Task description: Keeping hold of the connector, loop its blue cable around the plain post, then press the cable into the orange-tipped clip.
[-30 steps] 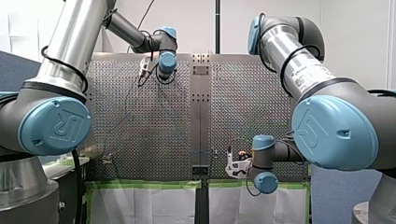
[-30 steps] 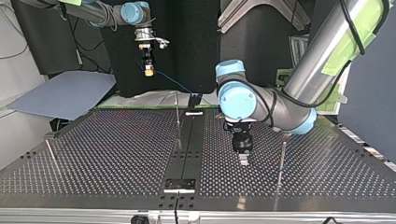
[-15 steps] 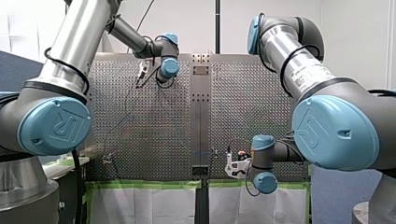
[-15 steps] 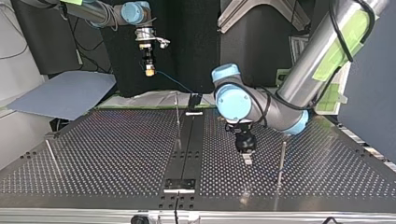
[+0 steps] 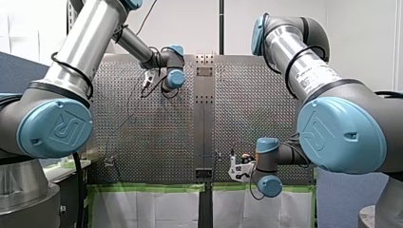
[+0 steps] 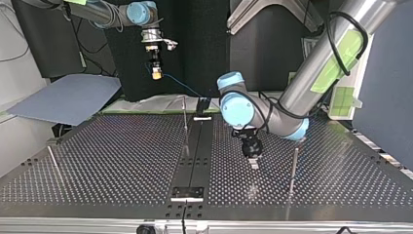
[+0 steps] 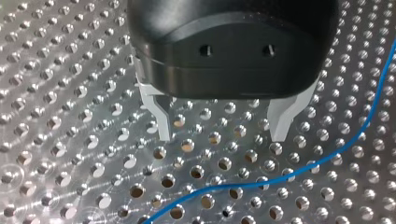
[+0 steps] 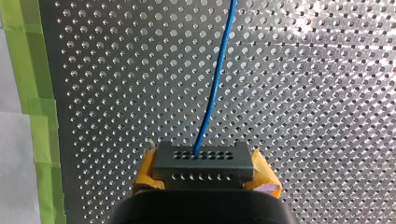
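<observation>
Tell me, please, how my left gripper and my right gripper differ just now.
My left gripper is open and empty; my right gripper is shut on the connector. The left has pale metal fingers; the right has yellow pads. The left hangs close over the perforated table; the right is held high above it. Both point down at the table, and each wrist view shows the blue cable.
</observation>
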{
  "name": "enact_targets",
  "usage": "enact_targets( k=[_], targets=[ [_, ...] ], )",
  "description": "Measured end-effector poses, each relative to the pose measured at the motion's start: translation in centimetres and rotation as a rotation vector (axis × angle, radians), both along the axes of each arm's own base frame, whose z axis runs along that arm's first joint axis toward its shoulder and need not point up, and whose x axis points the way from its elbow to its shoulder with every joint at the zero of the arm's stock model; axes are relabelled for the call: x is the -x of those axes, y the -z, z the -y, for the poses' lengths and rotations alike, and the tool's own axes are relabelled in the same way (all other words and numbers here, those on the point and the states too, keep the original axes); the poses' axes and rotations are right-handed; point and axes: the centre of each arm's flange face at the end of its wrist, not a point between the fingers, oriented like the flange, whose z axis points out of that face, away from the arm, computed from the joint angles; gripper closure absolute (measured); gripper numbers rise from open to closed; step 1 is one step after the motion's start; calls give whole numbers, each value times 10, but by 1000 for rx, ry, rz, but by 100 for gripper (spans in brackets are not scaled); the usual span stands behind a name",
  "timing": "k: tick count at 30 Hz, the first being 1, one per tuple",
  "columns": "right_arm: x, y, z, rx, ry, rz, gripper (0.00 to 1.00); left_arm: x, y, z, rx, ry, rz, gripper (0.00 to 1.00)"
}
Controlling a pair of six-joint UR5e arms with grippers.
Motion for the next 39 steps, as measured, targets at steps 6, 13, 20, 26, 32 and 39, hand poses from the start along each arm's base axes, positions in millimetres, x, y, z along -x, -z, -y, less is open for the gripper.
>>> enact_targets(
  k=[6, 13, 20, 26, 32, 39],
  targets=[
    [0, 0, 0, 0, -1, -1, 100, -8, 22, -2, -29, -35, -28, 0],
    [-1, 0, -1, -1, -3, -2, 100, -13, 52, -1, -57, -51, -77, 0],
    [-1, 0, -1, -1, -3, 1, 100, -14, 65, 2, -67, -48, -95, 0],
    [-1, 0, -1, -3, -3, 1, 100, -14, 74, 2, -75, -48, -110, 0],
    [-1, 0, -1, -3, -3, 0, 100, -12, 97, 9, -89, -36, -149, 0],
    [-2, 0, -2, -2, -5, -1, 100, -10, 113, 13, -97, -28, -173, 0]
  ],
)
